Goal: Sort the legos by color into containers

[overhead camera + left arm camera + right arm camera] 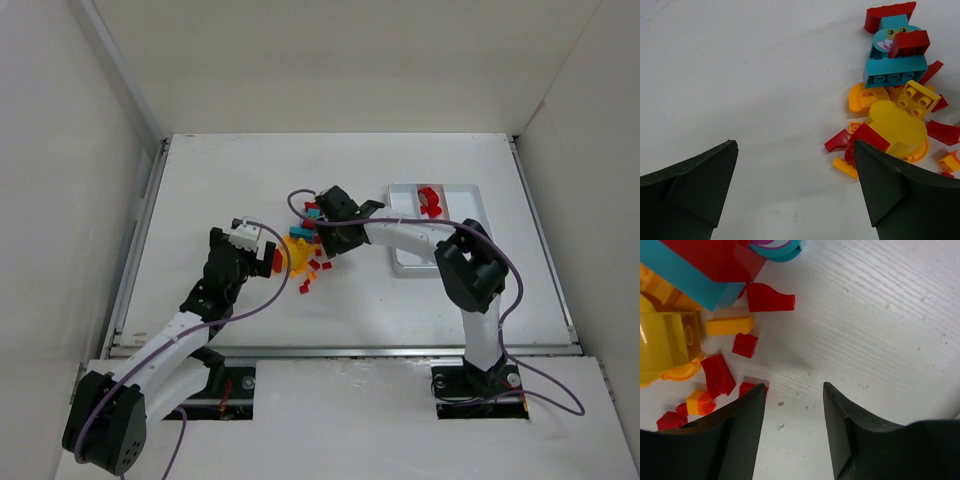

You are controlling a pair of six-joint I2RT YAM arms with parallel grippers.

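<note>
My left arm [168, 347] and right arm [482, 338]: white tubular links joined by black housings, each trailed by a looping purple cable [519, 280]. My left fingers [695, 190] and right fingers [865, 435]: matte black wedges tapering to blunt tips.

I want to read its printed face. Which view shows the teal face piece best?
Left wrist: the teal face piece is close and sharp, eyes and mouth visible, a red brick overlapping its edge. Right wrist catches only a cropped teal rim at the top edge; top external shows just a teal speck.
</note>
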